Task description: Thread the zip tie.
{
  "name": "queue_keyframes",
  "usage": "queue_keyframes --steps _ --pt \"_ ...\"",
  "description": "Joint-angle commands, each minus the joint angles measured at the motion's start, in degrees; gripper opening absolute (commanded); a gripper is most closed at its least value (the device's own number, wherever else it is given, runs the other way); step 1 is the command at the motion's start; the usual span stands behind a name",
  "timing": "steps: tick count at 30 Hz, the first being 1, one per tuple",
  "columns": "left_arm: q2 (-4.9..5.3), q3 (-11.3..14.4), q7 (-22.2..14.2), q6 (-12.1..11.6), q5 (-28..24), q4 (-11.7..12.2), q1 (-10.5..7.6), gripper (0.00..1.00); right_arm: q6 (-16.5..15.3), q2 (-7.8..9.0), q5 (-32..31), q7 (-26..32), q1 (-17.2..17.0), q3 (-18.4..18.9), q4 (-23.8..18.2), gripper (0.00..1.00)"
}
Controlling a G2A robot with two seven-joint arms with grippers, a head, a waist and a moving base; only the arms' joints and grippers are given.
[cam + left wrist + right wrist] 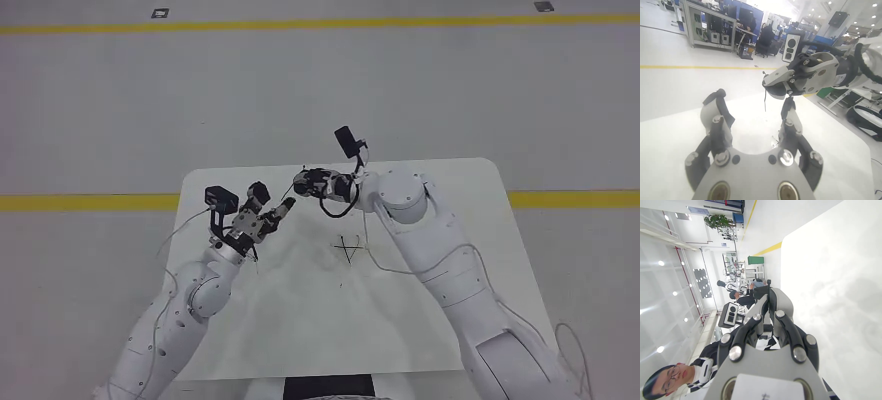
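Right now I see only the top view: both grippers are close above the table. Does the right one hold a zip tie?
Observer: Yes. The left wrist view shows the right gripper with jaws shut on a zip tie; its tail hangs down free.
Operator: And the other one, is it open?
Observer: Yes, the left gripper has its jaws wide apart, holding nothing.
Operator: Which end does the right one grip?
Observer: In the right wrist view the head sticks out just past the shut jaws.

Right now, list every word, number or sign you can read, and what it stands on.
None reads clearly.
Sticker on the right arm's wrist: too small.
Label on the wrist plate: cut off at the edge.
Floor tags: too small.
The zip tie: no print visible.
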Motion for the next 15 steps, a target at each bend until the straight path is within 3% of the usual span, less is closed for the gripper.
queue_keyframes --steps 1,15 --pt "-0.02 0.1 -0.1 0.5 0.5 0.1 -0.02 0.38 -0.2 0.11 0.1 0.3 -0.1 0.0 -0.4 0.00" --pt "-0.54 1.9 0.5 1.1 -0.1 -0.5 0.05 0.27 -0.5 0.65 0.7 1.7 -0.5 -1.4 -1.4 0.00"
